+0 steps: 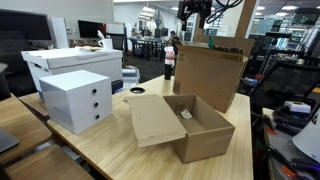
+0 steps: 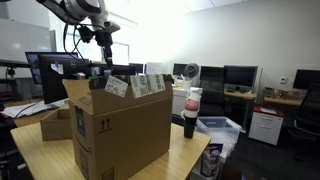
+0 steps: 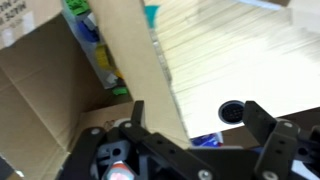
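Note:
My gripper [image 3: 200, 128] is open and empty, its two black fingers spread wide. It hangs above a tall open cardboard box [image 1: 210, 70], over the box's rim, and also shows in both exterior views [image 1: 195, 12] [image 2: 105, 50]. In the wrist view a box flap [image 3: 128, 55] runs between the fingers. Green and blue packets [image 3: 93, 48] lie inside the box. In an exterior view the tall box [image 2: 120, 130] has several packets [image 2: 140, 85] sticking up from its top.
A white bottle with a red label [image 2: 190, 112] stands beside the tall box, also seen in the exterior view [image 1: 169, 60]. A low open cardboard box [image 1: 195, 125] and a white drawer unit [image 1: 75, 100] sit on the wooden table [image 1: 120, 150]. A round cable hole [image 3: 232, 112] is in the tabletop.

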Robot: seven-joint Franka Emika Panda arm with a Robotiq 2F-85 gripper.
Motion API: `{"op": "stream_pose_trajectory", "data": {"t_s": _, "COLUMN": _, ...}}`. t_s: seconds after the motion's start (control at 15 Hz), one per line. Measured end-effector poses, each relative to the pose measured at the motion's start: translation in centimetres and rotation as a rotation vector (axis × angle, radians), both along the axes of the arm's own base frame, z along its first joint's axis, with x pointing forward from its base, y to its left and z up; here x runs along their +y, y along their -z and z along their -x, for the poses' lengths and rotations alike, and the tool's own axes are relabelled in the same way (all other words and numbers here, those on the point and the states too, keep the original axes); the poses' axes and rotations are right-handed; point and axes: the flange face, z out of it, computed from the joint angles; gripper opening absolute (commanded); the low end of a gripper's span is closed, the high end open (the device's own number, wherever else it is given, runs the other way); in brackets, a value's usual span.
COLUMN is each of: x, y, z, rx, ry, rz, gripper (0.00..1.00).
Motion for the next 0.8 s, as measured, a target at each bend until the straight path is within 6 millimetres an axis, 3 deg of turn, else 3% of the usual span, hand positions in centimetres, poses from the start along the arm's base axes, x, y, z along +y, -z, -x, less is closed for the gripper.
{"op": "stream_pose_trajectory", "data": {"t_s": 0.13, "x": 4.8, "y": 0.6, "z": 0.5, "rx": -0.018, "ry": -0.086, "rz": -0.037, "gripper": 1.00}}
{"op": "stream_pose_trajectory", "data": {"t_s": 0.33, "x": 9.7, "y": 3.9, "z": 2.0, "rx": 0.006, "ry": -0.218, "rz": -0.097, "gripper": 1.00}}
{"op": "stream_pose_trajectory", "data": {"t_s": 0.53, "x": 10.7, "y": 8.5, "z": 3.3, "rx": 0.076, "ry": -0.340, "rz": -0.170, "gripper": 1.00}}
{"op": "stream_pose_trajectory", "data": {"t_s": 0.8, "x": 9.6, "y": 14.5, "z": 4.9, "rx": 0.202, "ry": -0.489, "rz": -0.254, "gripper": 1.00}}
